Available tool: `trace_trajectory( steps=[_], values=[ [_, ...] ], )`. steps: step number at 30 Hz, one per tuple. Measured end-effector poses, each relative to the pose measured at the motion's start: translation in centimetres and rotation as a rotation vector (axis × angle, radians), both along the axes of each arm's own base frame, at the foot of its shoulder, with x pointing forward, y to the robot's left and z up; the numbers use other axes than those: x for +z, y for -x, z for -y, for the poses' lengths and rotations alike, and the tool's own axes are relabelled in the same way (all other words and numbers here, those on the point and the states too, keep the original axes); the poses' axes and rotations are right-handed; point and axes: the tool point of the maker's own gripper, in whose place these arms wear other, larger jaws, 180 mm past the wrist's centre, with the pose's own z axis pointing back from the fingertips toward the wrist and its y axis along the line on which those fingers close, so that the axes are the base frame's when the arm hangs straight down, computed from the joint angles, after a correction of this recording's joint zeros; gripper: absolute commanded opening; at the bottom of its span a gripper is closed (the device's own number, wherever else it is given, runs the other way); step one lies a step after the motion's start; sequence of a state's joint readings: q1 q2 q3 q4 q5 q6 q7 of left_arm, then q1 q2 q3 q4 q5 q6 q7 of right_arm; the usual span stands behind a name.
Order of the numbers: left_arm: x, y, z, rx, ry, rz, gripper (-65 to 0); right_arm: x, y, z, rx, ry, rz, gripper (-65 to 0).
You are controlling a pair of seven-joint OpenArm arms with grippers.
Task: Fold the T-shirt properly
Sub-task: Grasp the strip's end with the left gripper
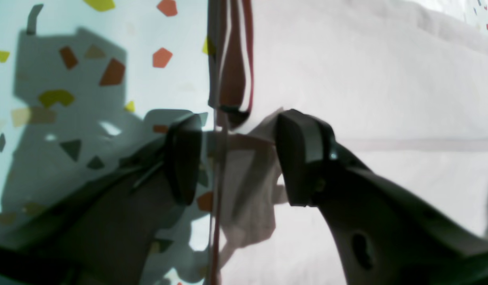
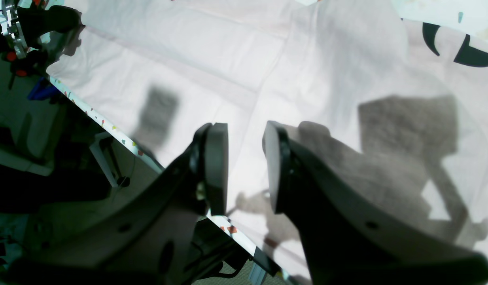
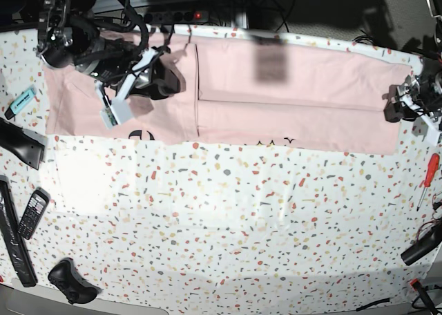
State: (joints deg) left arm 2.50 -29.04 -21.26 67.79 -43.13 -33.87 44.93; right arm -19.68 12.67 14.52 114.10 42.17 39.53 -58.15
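Note:
The pale pink T-shirt [image 3: 290,101] lies as a long folded band across the far part of the speckled table [image 3: 228,225]. Black lettering peeks out along its near edge [image 3: 141,135] and in the right wrist view [image 2: 473,55]. My right gripper [image 3: 169,80] hovers over the shirt's left part near the far table edge; its jaws [image 2: 246,166] stand open with nothing between them. My left gripper [image 3: 392,111] is at the shirt's right end. In the left wrist view it [image 1: 238,158] is open, its fingers on either side of the shirt's edge [image 1: 386,99].
A phone [image 3: 32,213], a long black bar [image 3: 14,246] and a black controller [image 3: 69,280] lie at the front left. A teal item [image 3: 22,101] sits at the left edge. A red screwdriver [image 3: 427,177] lies at the right. A power strip [image 3: 179,14] runs behind the table.

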Motion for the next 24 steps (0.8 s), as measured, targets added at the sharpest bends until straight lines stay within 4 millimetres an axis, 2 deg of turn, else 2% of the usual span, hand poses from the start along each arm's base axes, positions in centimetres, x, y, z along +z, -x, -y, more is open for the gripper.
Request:
trace_trajectory(
  steps=[6,8,10,12,13,19,24],
  values=[
    [-0.5,-0.1,2.9,-0.034,0.073,0.025,-36.0,0.2,-0.4,0.0,0.000,0.003,0.011,-48.9],
    [-0.7,0.0,4.0,-0.055,0.095,0.029,-38.5,0.2,-0.3,0.0,0.000,0.004,0.010,-48.9],
    [-0.8,0.1,4.4,-0.055,0.107,0.024,-46.7,0.2,-0.3,0.1,-0.001,0.004,0.009,-48.9],
    [-0.9,0.1,4.3,-0.056,0.103,0.019,-60.0,-0.2,-0.3,0.4,-0.004,0.033,0.007,-48.9],
    [-1.0,0.2,4.2,-0.057,0.097,0.016,-65.0,-0.4,-0.4,0.7,-0.007,0.053,0.005,-48.9],
    [0.1,-0.8,3.0,-0.030,0.079,0.093,-65.0,-0.9,-0.4,1.3,-0.013,0.101,0.000,-48.9],
    [0.2,-1.2,-1.6,0.054,-0.090,0.077,-65.0,-0.9,-0.4,1.3,-0.014,0.102,0.000,-48.9]
  ],
)
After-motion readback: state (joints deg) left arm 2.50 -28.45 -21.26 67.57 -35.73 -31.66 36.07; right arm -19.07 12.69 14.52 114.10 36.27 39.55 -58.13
